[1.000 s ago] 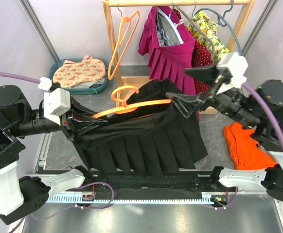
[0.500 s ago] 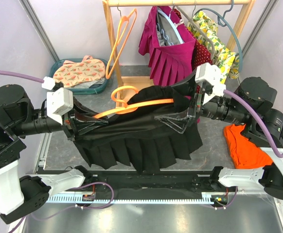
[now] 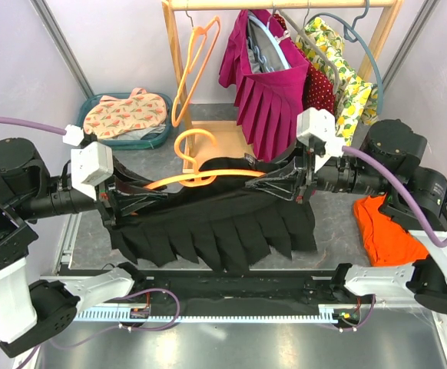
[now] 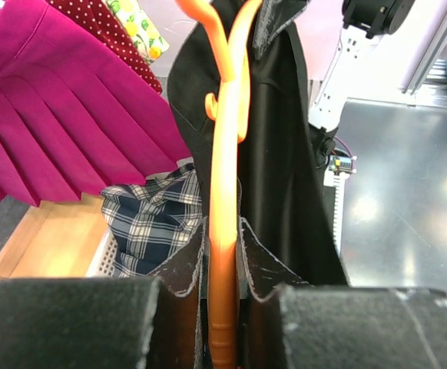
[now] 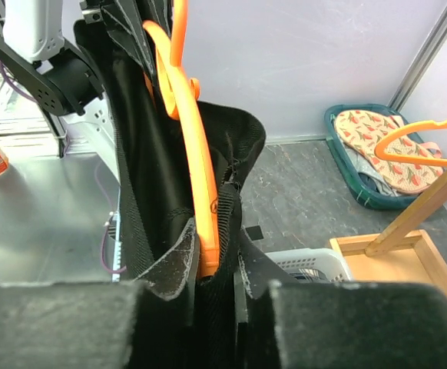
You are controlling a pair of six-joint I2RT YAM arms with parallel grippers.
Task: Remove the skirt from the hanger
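A black pleated skirt hangs on an orange hanger held level between my two arms above the table. My left gripper is shut on the hanger's left arm; in the left wrist view the orange bar runs straight through my left gripper. My right gripper is shut at the skirt's right end. In the right wrist view the black waistband and the hanger's tip both sit inside my right gripper. The skirt's pleats drape down toward the near edge.
Behind stands a wooden rack with a magenta skirt, a lemon-print garment and an empty orange hanger. A teal basket sits back left. An orange cloth lies at the right.
My right gripper swung down and left onto the skirt's right end and went from open to shut there. The hanger and skirt sank lower and leveled. The left gripper kept its grip.
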